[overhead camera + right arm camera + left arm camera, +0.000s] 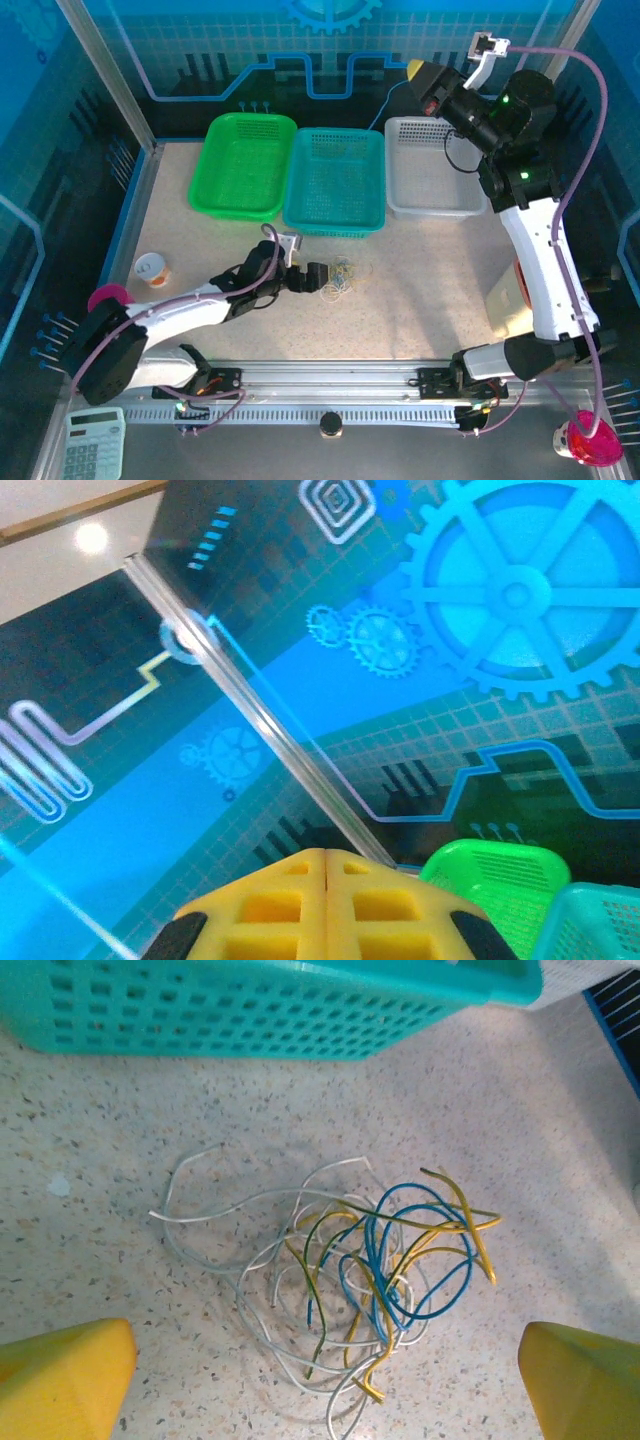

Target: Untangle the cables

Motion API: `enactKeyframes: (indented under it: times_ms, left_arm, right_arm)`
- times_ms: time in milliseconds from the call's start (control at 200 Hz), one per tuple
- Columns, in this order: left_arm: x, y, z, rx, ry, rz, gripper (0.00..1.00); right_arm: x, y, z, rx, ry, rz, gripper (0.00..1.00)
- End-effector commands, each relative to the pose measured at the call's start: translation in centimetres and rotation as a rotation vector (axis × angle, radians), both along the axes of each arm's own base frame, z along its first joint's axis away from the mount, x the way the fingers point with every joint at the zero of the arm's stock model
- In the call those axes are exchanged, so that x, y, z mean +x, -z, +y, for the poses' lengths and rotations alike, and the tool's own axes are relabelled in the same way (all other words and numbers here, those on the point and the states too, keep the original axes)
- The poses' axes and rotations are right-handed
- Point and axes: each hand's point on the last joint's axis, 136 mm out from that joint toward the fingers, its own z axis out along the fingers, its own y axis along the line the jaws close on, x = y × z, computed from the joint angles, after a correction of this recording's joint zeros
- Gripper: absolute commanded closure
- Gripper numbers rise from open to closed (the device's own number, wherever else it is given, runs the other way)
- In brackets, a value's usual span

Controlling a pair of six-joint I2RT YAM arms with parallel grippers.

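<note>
— Whereabouts of the cables [350, 1280]?
— Most in one loose tangle on the speckled desk [430, 270], about midway between its left and right edges and nearer the front edge than the back, just ahead of the teal basket [270, 1005]. White, yellow-tan and blue strands looped through one another, with two white ends trailing out to the left.
— State of the left gripper [322, 1385]?
— Spread wide, holding nothing, yellow fingers [60, 1380] standing either side of the tangle.
— And the right gripper [327, 900]?
— Shut, fingertips [260, 905] pressed together with a thin blue cable between them. Raised well above the desk toward its back edge, near the white basket [432, 170].
— Anything else along that edge?
— Green basket [243, 165] toward the back left corner, beside the teal one.
</note>
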Motion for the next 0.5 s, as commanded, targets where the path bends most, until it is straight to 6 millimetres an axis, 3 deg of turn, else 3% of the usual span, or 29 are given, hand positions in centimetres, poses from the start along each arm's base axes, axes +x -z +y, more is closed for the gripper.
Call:
enactKeyframes:
  times_ms: [0,165,495]
  left_arm:
    - [0.0,-1.9,0.8,0.006,-0.041,-0.025,0.01]
    - [0.1,-3.8,1.9,0.010,-0.088,-0.047,0.01]
    - [0.4,-5.4,5.0,0.012,-0.255,-0.019,0.01]
  right_arm:
    - [1.1,-0.8,-1.4,-0.006,0.042,-0.030,1.00]
    - [3.0,0.6,-1.4,-0.011,0.032,0.006,1.00]
    - [5.8,2.8,0.1,-0.017,-0.025,0.055,1.00]
